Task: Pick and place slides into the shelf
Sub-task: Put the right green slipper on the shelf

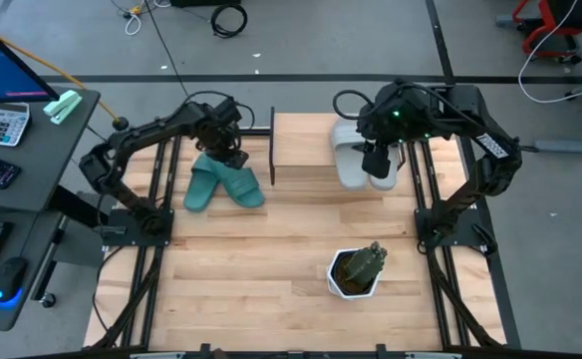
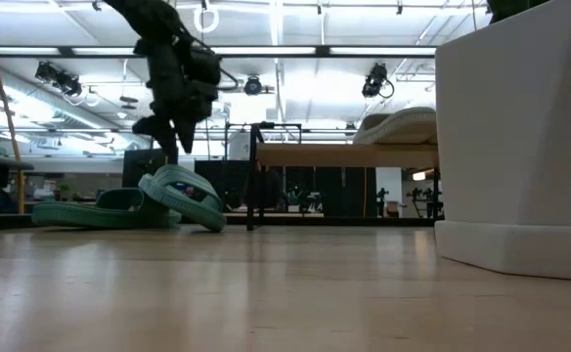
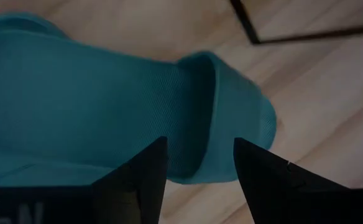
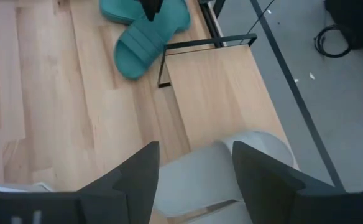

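High view: left gripper point(image 1: 233, 152) sits over the teal slides point(image 1: 223, 184), which lie crossed on the slatted tabletop point(image 1: 271, 289) left of centre; right gripper point(image 1: 379, 162) hangs over the grey slides point(image 1: 356, 160) at the right end of the shelf point(image 1: 306, 145), upper centre. White planter point(image 1: 356, 274) with a green plant stands lower right of centre. Low view: left gripper point(image 2: 168, 122) hangs upper left just above the teal slides point(image 2: 139, 203), one flat, the other tilted up against it; shelf point(image 2: 344, 154) at mid-frame behind, a grey slide point(image 2: 398, 125) on its top; white planter wall point(image 2: 520, 147) fills the right. Left wrist view: fingers point(image 3: 144, 180) apart, teal slide point(image 3: 107, 99) strap right ahead of the tips, not clamped. Right wrist view: fingers point(image 4: 138, 180) apart, a grey slide point(image 4: 212, 174) between and below them on the shelf plank point(image 4: 225, 93); can't tell if they touch it. Teal pair point(image 4: 147, 31) at top of frame.
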`<state>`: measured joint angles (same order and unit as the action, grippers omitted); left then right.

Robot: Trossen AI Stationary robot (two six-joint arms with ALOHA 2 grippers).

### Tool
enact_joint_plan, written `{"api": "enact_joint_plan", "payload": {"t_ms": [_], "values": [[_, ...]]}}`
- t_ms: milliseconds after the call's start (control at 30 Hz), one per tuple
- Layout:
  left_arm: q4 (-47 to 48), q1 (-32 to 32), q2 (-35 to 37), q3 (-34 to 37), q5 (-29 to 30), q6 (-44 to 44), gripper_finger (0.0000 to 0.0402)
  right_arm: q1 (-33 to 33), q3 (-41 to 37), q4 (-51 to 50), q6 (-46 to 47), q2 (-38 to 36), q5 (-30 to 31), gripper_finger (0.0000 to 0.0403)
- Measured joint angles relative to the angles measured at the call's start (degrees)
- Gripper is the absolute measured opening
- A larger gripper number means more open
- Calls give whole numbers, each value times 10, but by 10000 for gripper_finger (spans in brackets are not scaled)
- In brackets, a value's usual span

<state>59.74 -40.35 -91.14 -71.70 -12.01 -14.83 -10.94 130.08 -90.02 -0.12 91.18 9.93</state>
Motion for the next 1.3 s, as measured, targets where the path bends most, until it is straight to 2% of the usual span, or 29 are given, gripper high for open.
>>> {"api": "enact_joint_plan", "payload": {"t_ms": [233,500,600,733,900,1133,1300], "values": [[7,11,-50,0,-27,23,191,0,0,0,3,0,0,210],[5,21,-65,0,-44,27,178,0,0,0,6,0,0,210],[3,20,-65,0,-35,27,136,0,0,0,6,0,0,210],[12,16,-65,0,-21,34,28,0,0,0,6,0,0,210],[38,16,-55,-6,-10,51,11,0,0,0,6,0,1,210],[109,16,-11,-75,24,50,11,0,0,0,5,0,1,205],[171,13,18,-183,41,50,10,-1,0,0,4,0,1,197]]}}
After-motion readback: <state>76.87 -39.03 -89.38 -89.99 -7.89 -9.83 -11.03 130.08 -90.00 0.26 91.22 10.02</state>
